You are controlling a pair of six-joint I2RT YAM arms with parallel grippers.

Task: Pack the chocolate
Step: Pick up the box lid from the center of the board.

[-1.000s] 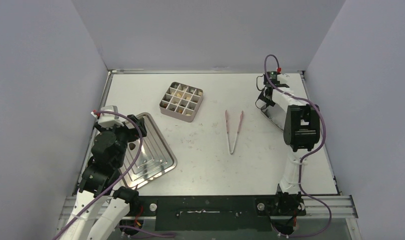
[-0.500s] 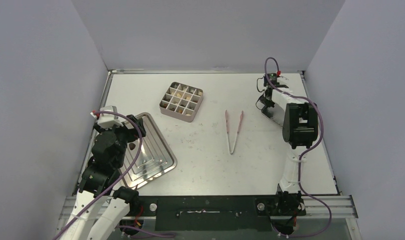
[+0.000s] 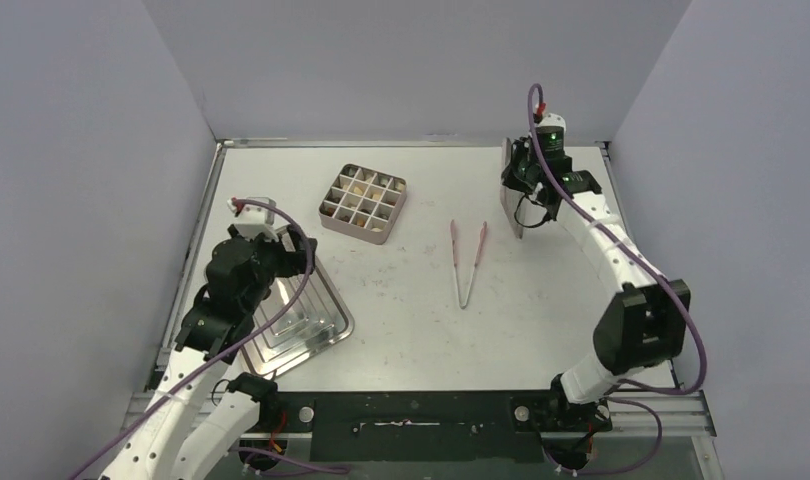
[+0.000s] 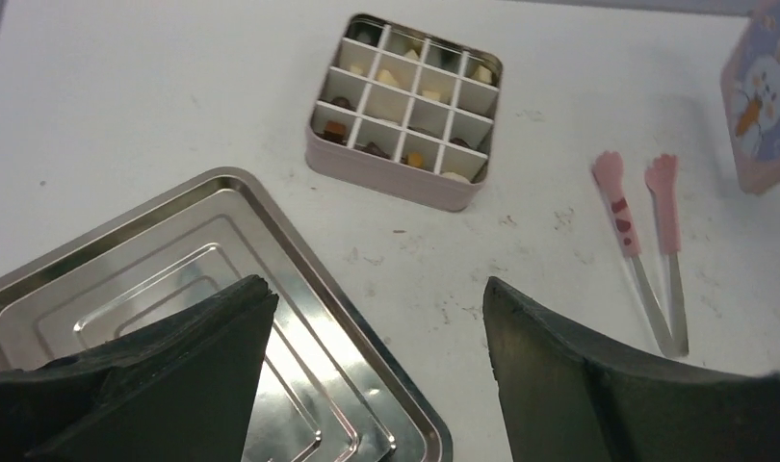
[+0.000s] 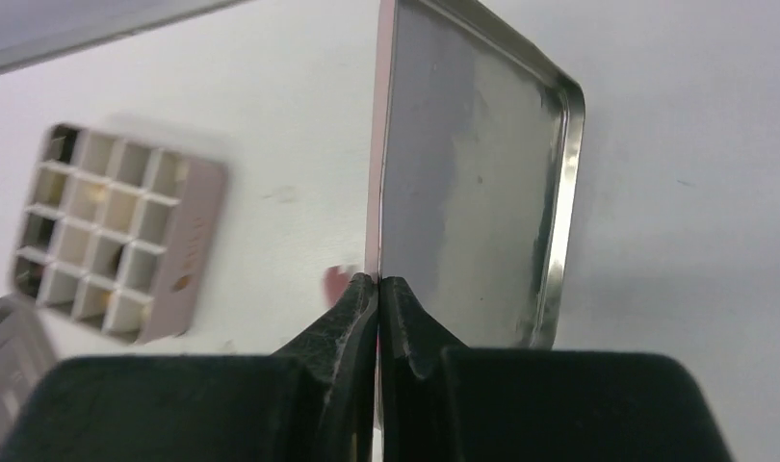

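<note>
Small chocolate pieces (image 4: 417, 159), dark, tan and cream, lie in the cells of the pink gridded tin (image 3: 362, 202) at the back centre. My right gripper (image 5: 378, 281) is shut on the edge of the tin's lid (image 5: 473, 183). It holds the lid (image 3: 514, 205) on edge above the table at the back right, bare metal inside toward the wrist camera. The rabbit picture on the lid (image 4: 764, 96) shows in the left wrist view. My left gripper (image 4: 377, 286) hangs open and holds nothing, over the right edge of the silver tray (image 4: 203, 192).
Pink tongs (image 3: 467, 262) lie on the table between the tin and the right arm. The stepped silver tray (image 3: 311, 300) sits at the left, near the front edge. Walls close in the table on three sides.
The right jaws closed on the lid and the arm swung it up off the table at the back right. The left gripper moved farther along the tray, and its jaws narrowed slightly.
</note>
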